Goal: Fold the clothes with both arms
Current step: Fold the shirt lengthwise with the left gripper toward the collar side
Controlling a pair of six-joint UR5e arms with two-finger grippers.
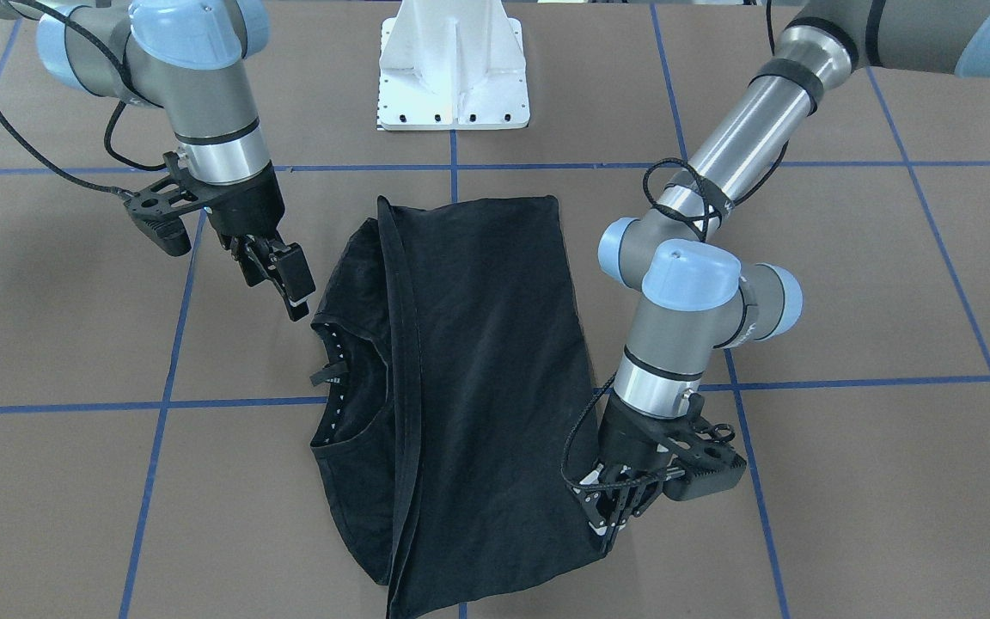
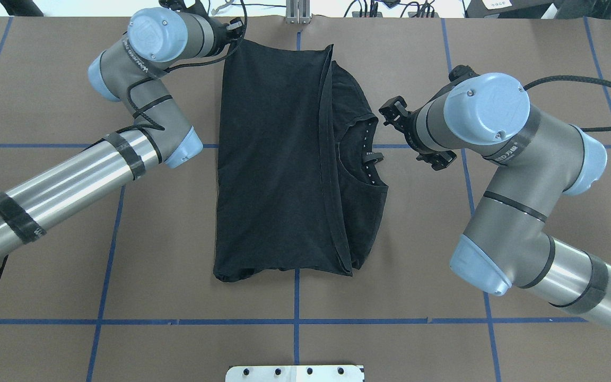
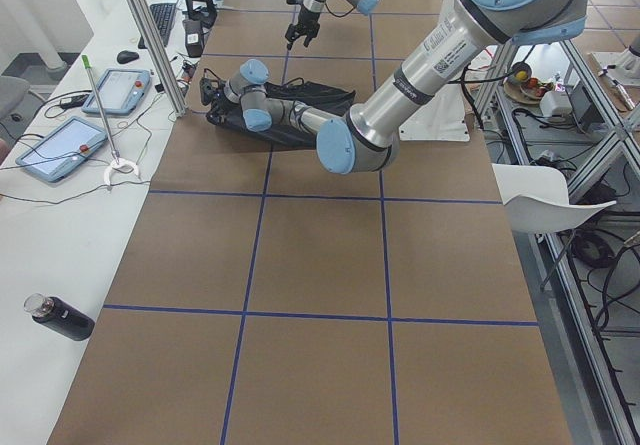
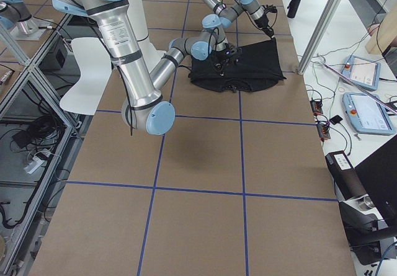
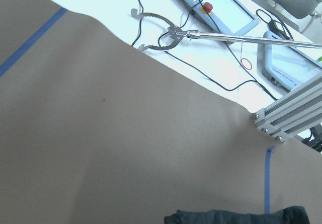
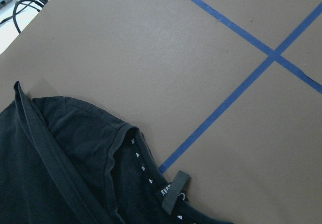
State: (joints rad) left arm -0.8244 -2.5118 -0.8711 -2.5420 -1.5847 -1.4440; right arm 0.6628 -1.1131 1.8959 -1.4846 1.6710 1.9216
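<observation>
T-shirt folded on blue-taped table, left hand pinching its corner, right hand spread, white desk alongside

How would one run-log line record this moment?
T-shirt: folded, on table | left hand: at shirt corner | right hand: near collar

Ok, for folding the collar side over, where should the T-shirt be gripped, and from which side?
Grip the T-shirt probably at its collar-side edge, at the corners either side of the collar, coming from the robot's right. That layer lies flat and uncovered beyond the folded-over hem band, and the right gripper hovers beside it.
</observation>
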